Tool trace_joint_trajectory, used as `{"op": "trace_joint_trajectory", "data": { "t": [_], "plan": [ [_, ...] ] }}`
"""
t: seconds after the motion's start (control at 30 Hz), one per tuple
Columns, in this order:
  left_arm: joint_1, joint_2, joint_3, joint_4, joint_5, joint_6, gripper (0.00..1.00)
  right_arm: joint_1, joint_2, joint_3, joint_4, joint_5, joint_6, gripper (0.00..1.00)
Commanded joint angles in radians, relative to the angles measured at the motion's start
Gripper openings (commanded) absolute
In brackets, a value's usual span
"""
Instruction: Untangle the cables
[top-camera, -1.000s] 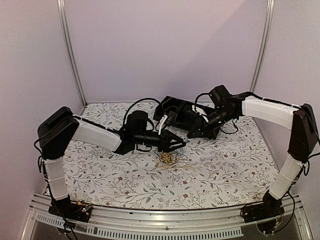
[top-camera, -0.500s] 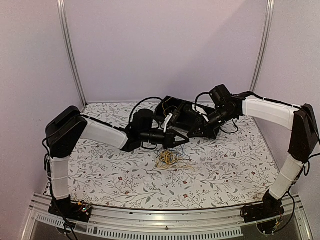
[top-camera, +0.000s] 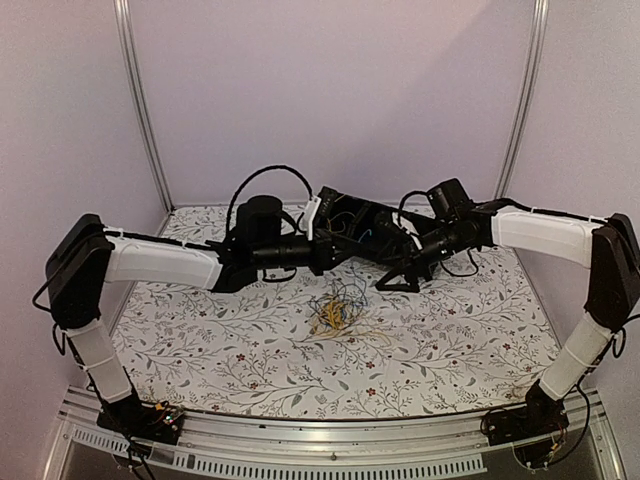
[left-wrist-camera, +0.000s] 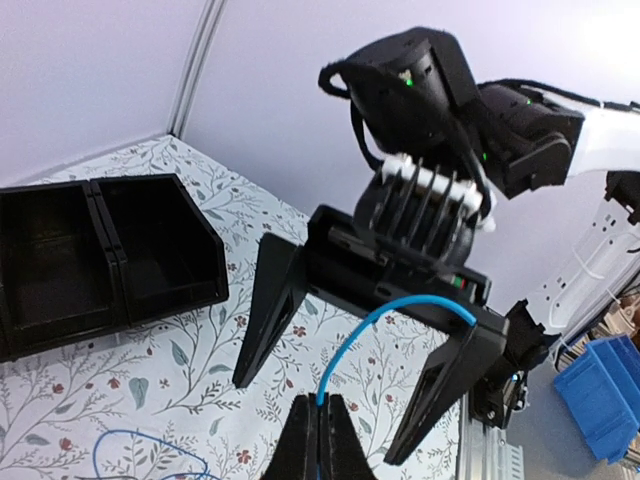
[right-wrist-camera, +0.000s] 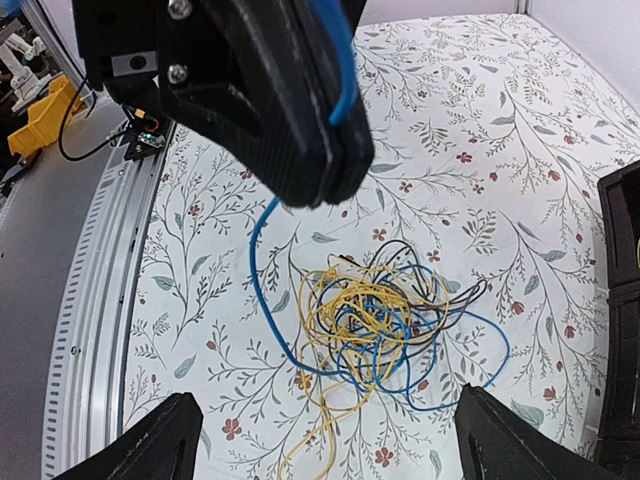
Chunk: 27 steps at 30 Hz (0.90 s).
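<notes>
Up and left of the cables (top-camera: 338, 312), which lie in a yellow, blue and black heap on the floral desk (top-camera: 230, 350), the left tool (left-wrist-camera: 320, 440) is clamped on one blue cable (left-wrist-camera: 390, 315) that runs from its tips down into the heap. Behind the cables sits the black tray (top-camera: 360, 222). Right of the cables, the right tool (top-camera: 397, 277) has its jaws spread wide, gripping nothing, close to the left tool.

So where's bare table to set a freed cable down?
Bare table near-left, between cable tangle and left arm base; also near-right, tangle to right arm base. Crowded mid-rear: left gripper, shut on blue cable, right gripper open beside it, black tray behind.
</notes>
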Motion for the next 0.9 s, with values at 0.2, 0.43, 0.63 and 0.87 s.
{"op": "trace_joint_trajectory", "data": {
  "t": [0.2,0.43,0.63,0.87],
  "plan": [
    [-0.002,-0.079,-0.015,-0.057,-0.176,-0.060,0.00,0.121,0.178,0.062,0.244,0.044,0.163,0.79],
    [-0.009,-0.223,-0.011,-0.099,-0.292,-0.067,0.00,0.123,0.253,0.020,0.469,0.023,0.335,0.24],
    [-0.029,-0.356,0.037,-0.133,-0.355,-0.033,0.00,0.123,0.353,0.058,0.546,-0.043,0.453,0.23],
    [-0.087,-0.394,0.294,-0.317,-0.371,0.116,0.00,0.134,0.507,0.149,0.510,-0.052,0.539,0.19]
  ]
}}
